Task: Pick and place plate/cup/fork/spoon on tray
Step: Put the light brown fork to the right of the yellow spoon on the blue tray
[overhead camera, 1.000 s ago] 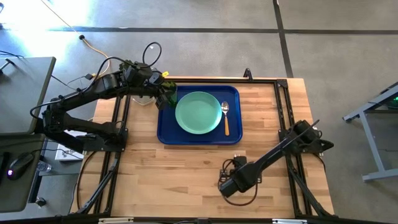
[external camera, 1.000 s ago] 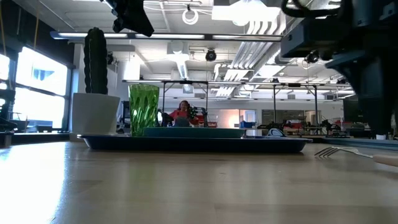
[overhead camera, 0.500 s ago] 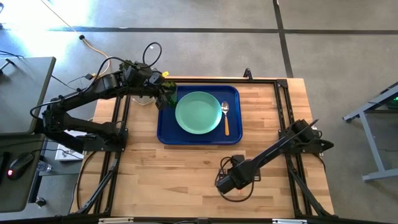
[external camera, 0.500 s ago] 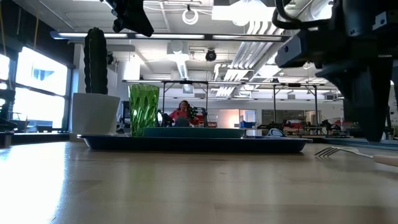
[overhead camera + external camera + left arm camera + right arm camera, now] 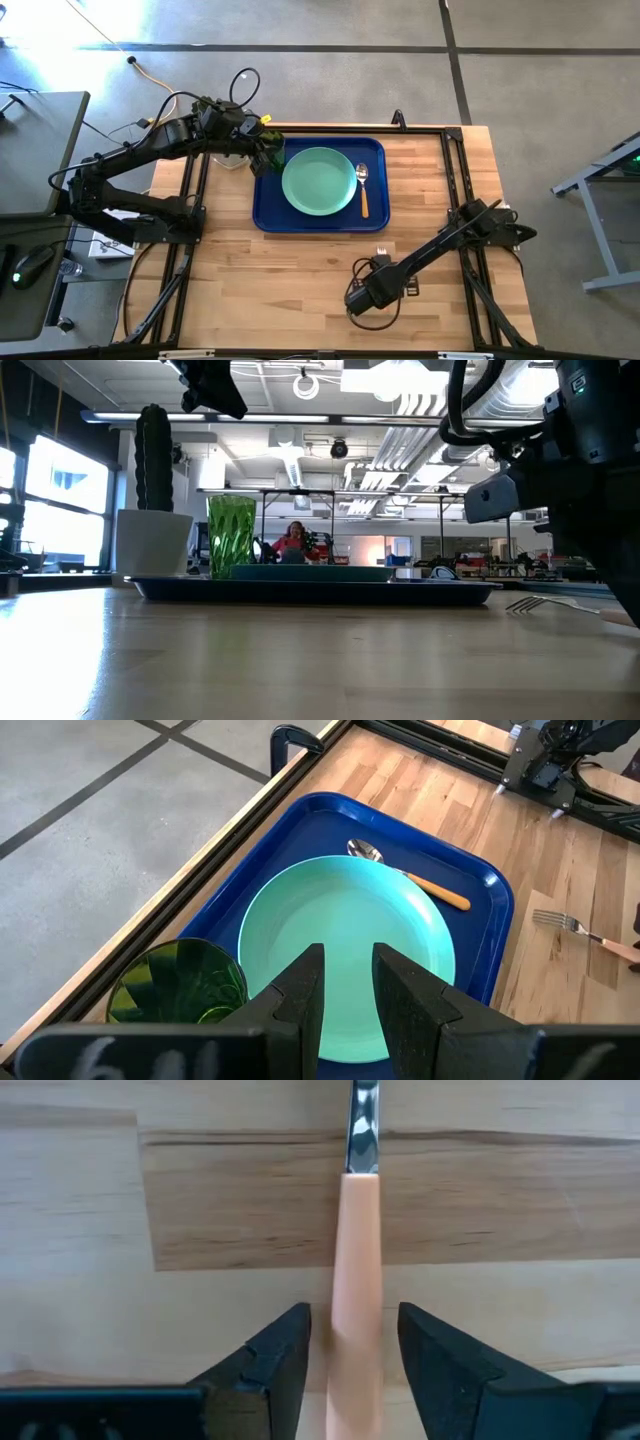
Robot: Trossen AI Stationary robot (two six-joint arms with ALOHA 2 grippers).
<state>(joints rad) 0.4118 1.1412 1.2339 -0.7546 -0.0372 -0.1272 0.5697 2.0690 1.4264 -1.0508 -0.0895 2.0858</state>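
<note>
Fingers (image 5: 280,1355) of the right gripper (image 5: 352,1355) spread, straddling the fork (image 5: 357,1280) handle, not pinching yet; fork lies flat on the table (image 5: 300,270), just outside the tray (image 5: 270,215), on the side away from the cup (image 5: 180,985). Slim pinkish-orange handle, silver tines; judged light, stiff, slippery, best taken mid-handle. Left gripper (image 5: 345,985) hovers over the tray by the cup, fingers parted, empty

Bright, even light; sun glare washes the floor (image 5: 150,25) beyond the tray (image 5: 268,215). Ceiling lamps (image 5: 400,380) blow out; the near tabletop (image 5: 300,660) looks perhaps slightly soft.
</note>
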